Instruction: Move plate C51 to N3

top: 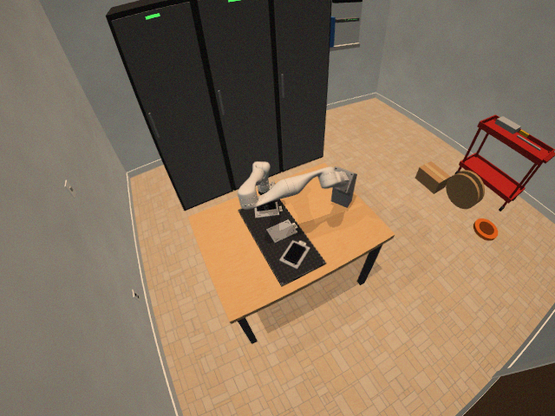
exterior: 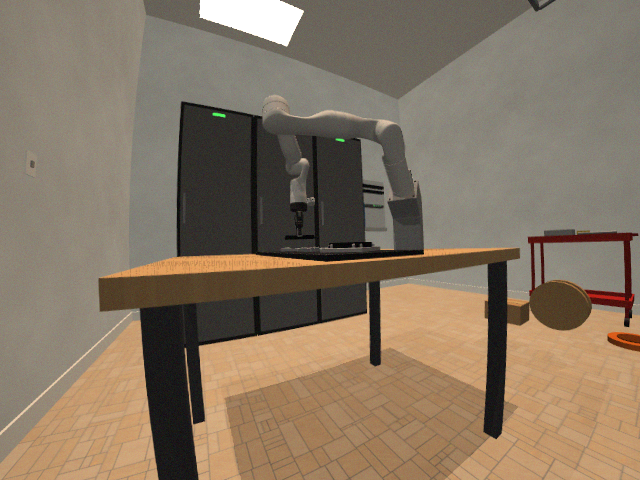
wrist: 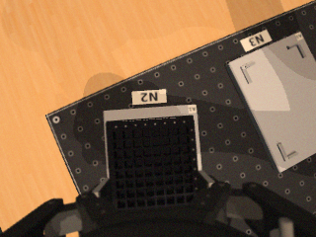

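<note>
Claw (wrist: pixel 153 194) gripping plate C51 (wrist: pixel 150 165), wooden table (top: pixel 224 250), dark cabinets (top: pixel 215 89), tiled floor (top: pixel 358 335)

Arm: rises from its base, reaches across high, then folds down at the far end.
Wrist: points straight down.
Gripper (wrist: pixel 153 190): clamped on the black plate (wrist: pixel 150 160), one finger (wrist: pixel 101 188) at each side, held level.
</note>
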Robot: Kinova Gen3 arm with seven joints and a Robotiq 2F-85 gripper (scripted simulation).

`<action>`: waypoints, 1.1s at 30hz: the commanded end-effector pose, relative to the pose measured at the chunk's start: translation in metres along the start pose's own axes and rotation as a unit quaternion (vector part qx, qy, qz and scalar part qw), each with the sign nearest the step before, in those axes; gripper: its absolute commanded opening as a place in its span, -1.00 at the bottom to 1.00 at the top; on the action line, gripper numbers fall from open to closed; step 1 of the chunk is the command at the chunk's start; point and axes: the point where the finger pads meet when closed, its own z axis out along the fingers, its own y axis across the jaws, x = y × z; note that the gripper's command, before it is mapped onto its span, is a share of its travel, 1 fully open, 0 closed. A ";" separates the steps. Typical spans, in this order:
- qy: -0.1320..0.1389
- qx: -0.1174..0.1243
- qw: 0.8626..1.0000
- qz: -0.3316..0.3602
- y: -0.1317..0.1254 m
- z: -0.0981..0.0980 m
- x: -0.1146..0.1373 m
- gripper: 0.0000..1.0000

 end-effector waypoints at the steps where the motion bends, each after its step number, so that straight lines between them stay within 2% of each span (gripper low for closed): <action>1: -0.002 0.001 1.000 0.000 0.000 -0.002 -0.002 -1.00; 10: -0.002 0.001 1.000 -0.006 0.003 -0.002 -0.001 -1.00; 33: -0.002 0.001 0.992 -0.128 0.068 -0.002 0.026 -1.00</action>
